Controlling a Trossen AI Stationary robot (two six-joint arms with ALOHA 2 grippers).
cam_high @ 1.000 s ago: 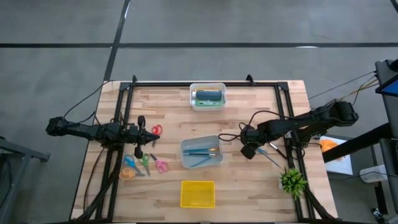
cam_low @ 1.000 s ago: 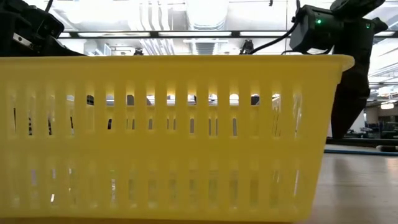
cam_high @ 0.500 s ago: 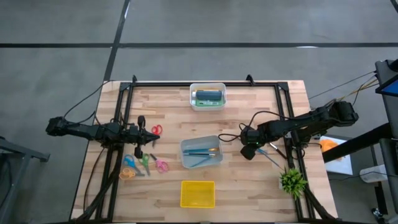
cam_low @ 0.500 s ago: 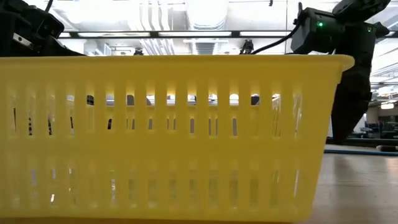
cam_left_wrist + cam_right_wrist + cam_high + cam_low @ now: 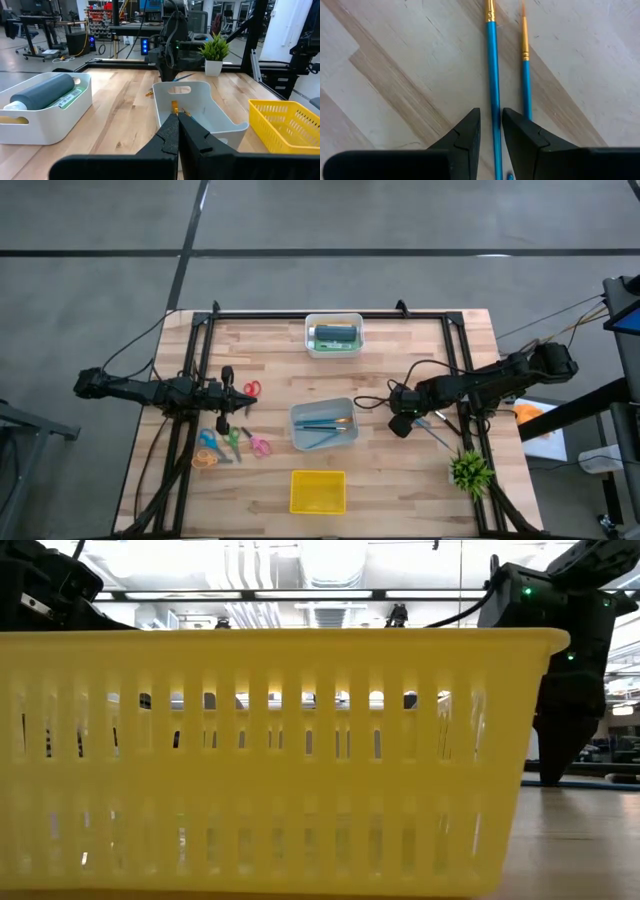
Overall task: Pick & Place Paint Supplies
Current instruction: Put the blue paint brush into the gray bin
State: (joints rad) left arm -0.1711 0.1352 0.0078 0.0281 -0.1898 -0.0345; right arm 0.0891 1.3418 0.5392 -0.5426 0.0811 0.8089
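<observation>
Blue-handled thin paintbrush [image 5: 493,75] with a gold ferrule lies on the pale wooden table [image 5: 405,65], running between the slightly parted fingers of the right gripper [image 5: 491,131]; a second blue brush [image 5: 525,75] lies just beside it.

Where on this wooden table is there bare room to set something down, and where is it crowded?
Bare wood lies between the white tub holding a dark tube and the grey brush tray, and beside the yellow slotted basket. Crowded: the coloured scissors by the left gripper, and the blue brushes under the right gripper.
</observation>
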